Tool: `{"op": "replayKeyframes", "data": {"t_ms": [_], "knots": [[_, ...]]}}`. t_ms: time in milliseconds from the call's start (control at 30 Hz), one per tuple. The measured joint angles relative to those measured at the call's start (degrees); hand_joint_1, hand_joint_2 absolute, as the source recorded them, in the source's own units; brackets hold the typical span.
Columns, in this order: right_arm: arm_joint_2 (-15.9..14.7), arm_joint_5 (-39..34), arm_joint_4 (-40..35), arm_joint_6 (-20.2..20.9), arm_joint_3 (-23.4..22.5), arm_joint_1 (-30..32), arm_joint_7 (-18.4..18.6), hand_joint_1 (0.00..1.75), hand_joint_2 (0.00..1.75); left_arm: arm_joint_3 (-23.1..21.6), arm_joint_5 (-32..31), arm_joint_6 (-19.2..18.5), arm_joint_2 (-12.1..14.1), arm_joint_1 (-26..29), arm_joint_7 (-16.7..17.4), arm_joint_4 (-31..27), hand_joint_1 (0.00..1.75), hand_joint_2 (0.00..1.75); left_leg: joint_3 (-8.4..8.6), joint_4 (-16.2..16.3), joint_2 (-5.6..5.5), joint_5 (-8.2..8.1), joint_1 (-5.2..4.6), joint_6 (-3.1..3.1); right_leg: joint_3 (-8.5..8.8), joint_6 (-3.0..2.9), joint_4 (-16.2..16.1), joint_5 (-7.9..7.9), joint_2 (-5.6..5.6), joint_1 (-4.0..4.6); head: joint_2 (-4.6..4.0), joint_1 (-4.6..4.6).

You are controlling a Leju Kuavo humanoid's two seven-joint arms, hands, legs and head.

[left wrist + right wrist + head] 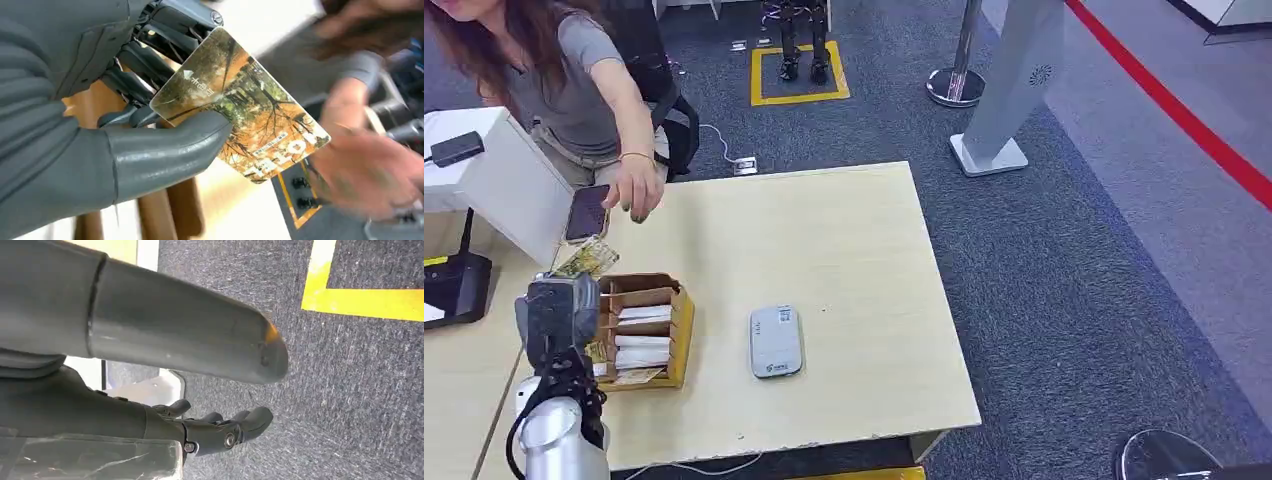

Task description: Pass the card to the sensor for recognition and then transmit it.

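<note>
A card (587, 260) printed with autumn trees sticks up from my left hand (554, 315), just behind the wooden card box (646, 330). In the left wrist view the thumb and dark fingers (150, 75) pinch the card (245, 115) by one corner. The grey sensor (775, 341) lies flat on the table, to the right of the box and apart from the card. A person's hand (636, 190) reaches down close above the card, with a phone (586, 212) next to it; that hand (370, 170) is blurred just past the card's free end. My right hand (165, 425) hangs over the carpet and holds nothing.
The box holds several white cards. A white stand (504, 180) and a black device (454, 285) sit at the table's left end. The tabletop (824, 240) is bare wood. Beyond it are grey carpet, a white pillar (1009, 90) and a stanchion (959, 60).
</note>
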Motion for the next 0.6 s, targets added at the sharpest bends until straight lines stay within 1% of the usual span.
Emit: {"op": "replayKeyframes", "data": {"t_ms": [67, 100, 133, 167, 200, 233, 333, 433, 533, 567, 600], "knots": [[0.0, 0.0, 0.0, 0.0, 0.0, 0.0, 0.0, 0.0, 0.0, 0.0, -0.3, 0.1, 0.0, 0.0, 0.0, 0.1, 1.75, 1.75, 0.0, 0.0, 0.0, 0.0, 0.0, 0.0, 0.0, 0.0, 0.0, 0.0, 0.0, 0.0, 0.0, 0.0], [0.0, 0.0, 0.0, 0.0, 0.1, 0.0, 0.1, 0.0, 0.0, 0.0, -2.5, 1.1, -0.1, -0.1, 0.0, 0.1, 1.75, 1.75, 0.0, 0.0, 0.0, 0.0, 0.0, 0.0, -0.01, 0.0, 0.0, 0.0, 0.0, 0.0, 0.0, 0.0], [0.0, -0.2, 0.0, 0.0, 0.1, 0.1, 0.1, 0.0, 0.0, -1.1, -10.7, 3.5, -0.9, -0.1, -1.0, -0.7, 1.75, 1.75, 0.0, 0.0, -0.03, 0.0, 0.0, 0.0, -0.02, 0.0, 0.0, 0.0, -0.04, 0.0, 0.0, 0.0], [0.0, -0.3, 0.0, -0.1, 0.1, 0.1, 0.0, 0.0, 0.0, -2.8, -15.1, 4.3, -1.6, -0.3, -1.1, -1.8, 1.75, 1.75, -0.03, 0.0, -0.05, 0.0, 0.0, 0.0, 0.0, 0.0, 0.0, 0.0, -0.06, 0.0, 0.0, 0.02], [0.0, -0.5, 0.0, -0.2, 0.1, 0.4, -0.1, 0.0, 0.0, -8.4, -20.6, 5.7, -1.9, -1.3, -1.3, -4.1, 1.75, 1.75, -0.02, 0.0, -0.03, 0.0, -0.02, 0.0, 0.0, 0.02, 0.0, 0.02, -0.04, -0.03, 0.0, 0.0], [0.0, -0.5, 0.1, -0.2, 0.1, 0.4, -0.1, 0.0, 0.0, -10.2, -22.7, 6.9, -1.9, -1.6, -1.6, -4.9, 1.75, 1.75, -0.02, 0.0, -0.02, 0.0, -0.02, 0.0, 0.0, 0.02, 0.0, 0.02, -0.04, -0.03, 0.0, -0.02], [0.0, -0.1, 0.1, -0.2, 0.1, 0.7, -0.1, 0.0, 0.0, -13.2, -30.3, 10.6, -1.9, -1.9, -2.1, -6.3, 1.75, 1.75, -0.02, 0.0, -0.05, 0.0, -0.01, 0.0, 0.0, 0.02, 0.0, 0.01, -0.06, -0.03, 0.0, 0.0], [0.0, 0.0, 0.1, -0.2, 0.0, 0.8, -0.1, 0.0, 0.0, -16.5, -36.5, 12.9, -1.9, -2.4, -1.9, -7.7, 1.75, 1.75, -0.03, 0.0, -0.02, 0.0, -0.02, 0.0, -0.01, 0.02, 0.0, 0.01, -0.04, -0.03, 0.0, -0.02], [0.0, 0.0, 0.1, -0.4, -0.1, 0.9, -0.1, 0.0, 0.0, -20.4, -46.6, 15.3, -1.9, -2.7, 0.1, -8.8, 1.75, 1.75, -0.04, 0.0, -0.08, 0.0, -0.02, 0.01, 0.01, 0.02, 0.0, 0.01, -0.11, -0.03, 0.0, 0.0], [0.0, 0.0, 0.1, -0.4, -0.1, 0.8, -0.1, 0.0, 0.0, -22.0, -48.5, 15.7, -1.9, -2.7, 0.5, -9.1, 1.75, 1.75, -0.04, 0.0, -0.09, 0.0, -0.03, 0.01, 0.02, 0.02, 0.0, 0.01, -0.11, -0.03, 0.0, 0.0], [0.0, 0.0, 0.1, -0.5, -0.1, 0.8, -0.1, 0.0, 0.0, -22.8, -49.0, 15.8, -1.9, -2.8, 0.6, -9.2, 1.75, 1.75, -0.04, 0.0, -0.08, 0.0, -0.03, 0.01, 0.02, 0.02, 0.0, 0.01, -0.11, -0.03, 0.0, 0.0]]}}
